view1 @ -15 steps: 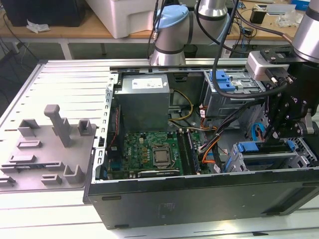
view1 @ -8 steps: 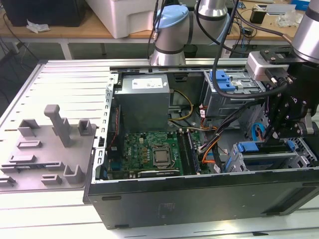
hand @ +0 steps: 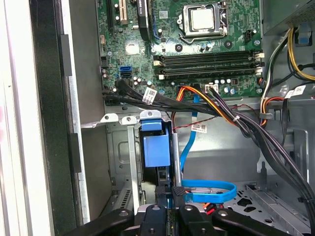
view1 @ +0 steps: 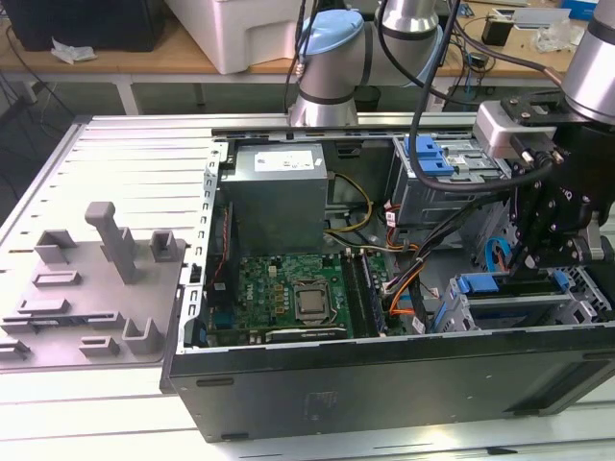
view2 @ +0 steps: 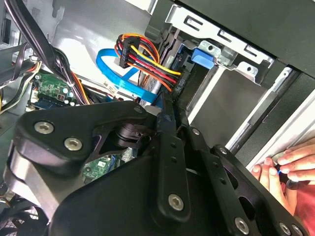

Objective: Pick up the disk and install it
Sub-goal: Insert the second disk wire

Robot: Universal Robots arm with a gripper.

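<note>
My gripper (hand: 172, 196) is clamped on the disk (hand: 156, 150), edge-on, partway in the drive cage (hand: 129, 162). Stiff, fairly heavy, fragile; I'd hold the blue carrier's edges, not the label.

The arm (view1: 332, 53) has silver tubes, pale blue joint caps, black cables and a black, screw-studded tool (view1: 553, 254).

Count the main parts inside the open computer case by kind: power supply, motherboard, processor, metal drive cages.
power supply: 1
motherboard: 1
processor: 1
drive cages: 2
Total: 5
</note>
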